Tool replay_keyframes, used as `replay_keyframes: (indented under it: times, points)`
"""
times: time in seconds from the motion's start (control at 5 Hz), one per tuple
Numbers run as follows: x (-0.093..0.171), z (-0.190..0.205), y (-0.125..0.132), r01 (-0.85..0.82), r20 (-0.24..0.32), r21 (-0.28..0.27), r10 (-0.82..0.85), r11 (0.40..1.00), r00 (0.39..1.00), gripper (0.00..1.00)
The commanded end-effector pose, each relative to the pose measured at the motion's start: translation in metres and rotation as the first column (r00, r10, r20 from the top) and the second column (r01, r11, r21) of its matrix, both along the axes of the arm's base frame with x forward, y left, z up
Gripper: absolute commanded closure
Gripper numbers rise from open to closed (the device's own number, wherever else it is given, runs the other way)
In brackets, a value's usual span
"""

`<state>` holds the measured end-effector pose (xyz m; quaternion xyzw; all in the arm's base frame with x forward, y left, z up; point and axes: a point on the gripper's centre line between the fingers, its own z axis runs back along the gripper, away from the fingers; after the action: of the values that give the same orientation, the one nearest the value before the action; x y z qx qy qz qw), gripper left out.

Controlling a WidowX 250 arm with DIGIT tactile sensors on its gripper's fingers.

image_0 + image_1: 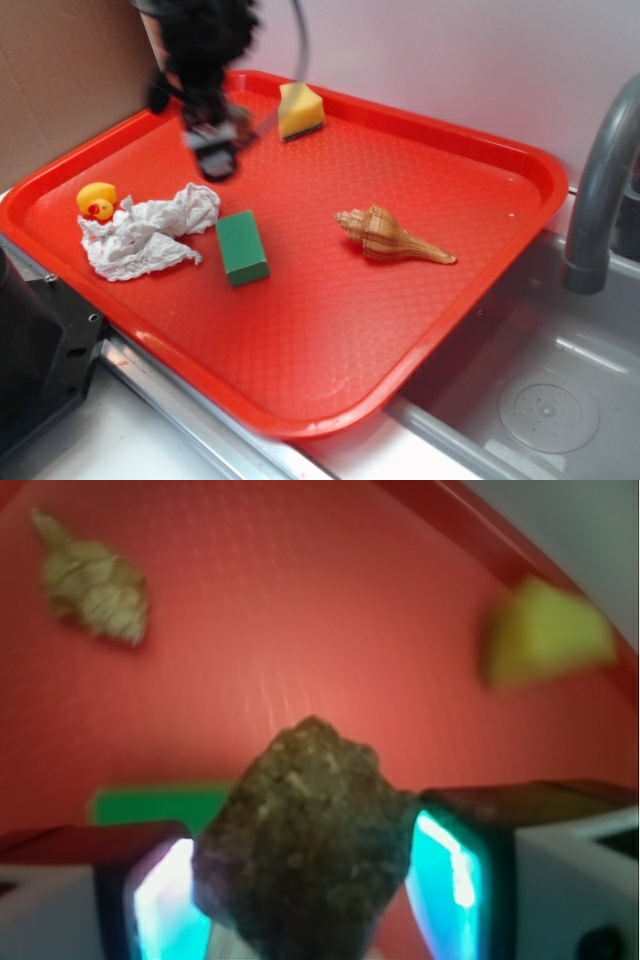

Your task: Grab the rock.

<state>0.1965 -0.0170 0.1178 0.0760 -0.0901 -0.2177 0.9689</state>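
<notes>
The rock [310,840] is dark brown, rough and lumpy. In the wrist view it fills the gap between my two glowing cyan pads [165,910], pressed by both. My gripper [215,160] is shut on it and held above the back left part of the red tray [300,400]; it is blurred in the exterior view. In the exterior view the rock itself is hard to make out between the fingers. The tan striped seashell [385,235] lies on the tray to the right; it also shows in the wrist view [95,580].
A green block [241,247] lies mid-tray, also in the wrist view [150,805]. A crumpled white cloth [145,235] and a yellow rubber duck [96,200] lie at left. A yellow sponge [300,110] sits at the back rim. A grey faucet [600,180] and sink [540,390] are right.
</notes>
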Motion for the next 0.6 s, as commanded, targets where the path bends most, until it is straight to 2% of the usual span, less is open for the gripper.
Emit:
replay_keyframes:
  times: [0.0,0.2,0.4]
  points:
    - [-0.035,0.091,-0.001,-0.464,0.015,-0.049,0.465,0.885,0.885,1.0]
    - [-0.014,0.106,0.002,-0.586,-0.002,-0.031,0.586,0.81,0.81,1.0]
    - [0.006,0.113,0.009,-0.626,-0.002,-0.022,0.626,0.78,0.78,1.0]
